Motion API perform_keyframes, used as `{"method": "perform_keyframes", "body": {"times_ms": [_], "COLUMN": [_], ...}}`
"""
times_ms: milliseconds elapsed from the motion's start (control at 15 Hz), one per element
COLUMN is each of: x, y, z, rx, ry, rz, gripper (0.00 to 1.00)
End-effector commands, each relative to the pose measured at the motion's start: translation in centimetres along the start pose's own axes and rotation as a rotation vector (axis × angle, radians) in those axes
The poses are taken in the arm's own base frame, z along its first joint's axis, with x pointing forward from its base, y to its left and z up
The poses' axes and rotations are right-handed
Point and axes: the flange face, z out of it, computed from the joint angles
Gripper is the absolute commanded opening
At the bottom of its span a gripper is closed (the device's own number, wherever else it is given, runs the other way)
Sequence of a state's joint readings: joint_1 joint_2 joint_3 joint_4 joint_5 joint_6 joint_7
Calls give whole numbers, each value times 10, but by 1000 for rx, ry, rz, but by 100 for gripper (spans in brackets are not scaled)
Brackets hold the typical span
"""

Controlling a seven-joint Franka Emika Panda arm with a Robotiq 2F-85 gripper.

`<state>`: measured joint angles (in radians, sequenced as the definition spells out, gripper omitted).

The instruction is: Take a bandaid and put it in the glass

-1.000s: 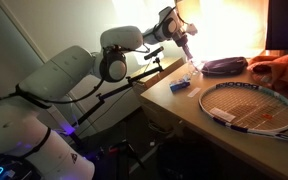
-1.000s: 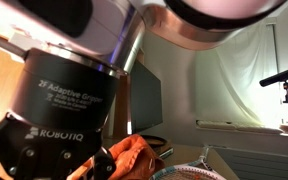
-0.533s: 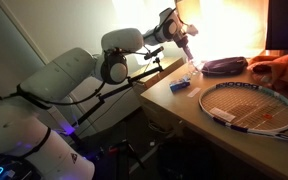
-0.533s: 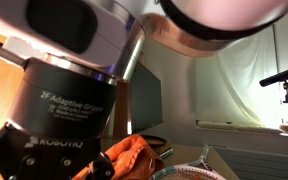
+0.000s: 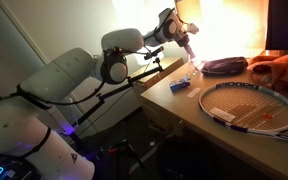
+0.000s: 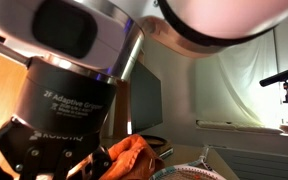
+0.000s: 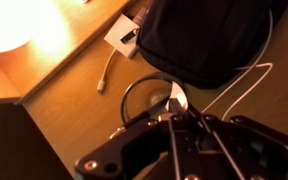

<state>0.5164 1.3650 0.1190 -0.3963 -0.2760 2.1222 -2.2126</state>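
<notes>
A pale strip (image 7: 104, 78), perhaps a bandaid, lies near the tabletop's (image 7: 74, 112) edge with its length running toward the box (image 7: 124, 36), while the glass (image 7: 144, 95) sits right beneath the gripper (image 7: 174, 120), whose jaws are nearly shut, though I cannot tell their load.

Tan wooden tabletop (image 7: 84, 118) carries a black fabric pouch (image 7: 204, 40), a small white flat box (image 7: 124, 35) and a clear round glass (image 7: 144, 100). Crumpled orange cloth (image 6: 134, 155) noted. Oval racket (image 5: 249, 107): white frame, pale string grid.
</notes>
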Motion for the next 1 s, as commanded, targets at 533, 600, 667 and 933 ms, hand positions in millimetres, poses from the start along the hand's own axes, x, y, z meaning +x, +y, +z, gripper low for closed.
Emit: {"method": "perform_keyframes", "body": {"times_ms": [533, 600, 667, 933], "x": [-4, -4, -3, 5], "y": [8, 10, 11, 13], "z": [-9, -9, -8, -3], "rx": [-81, -94, -111, -144], "ry": [-31, -31, -26, 9], "rz": [-11, -5, -6, -4], "gripper": [1, 1, 1, 1]}}
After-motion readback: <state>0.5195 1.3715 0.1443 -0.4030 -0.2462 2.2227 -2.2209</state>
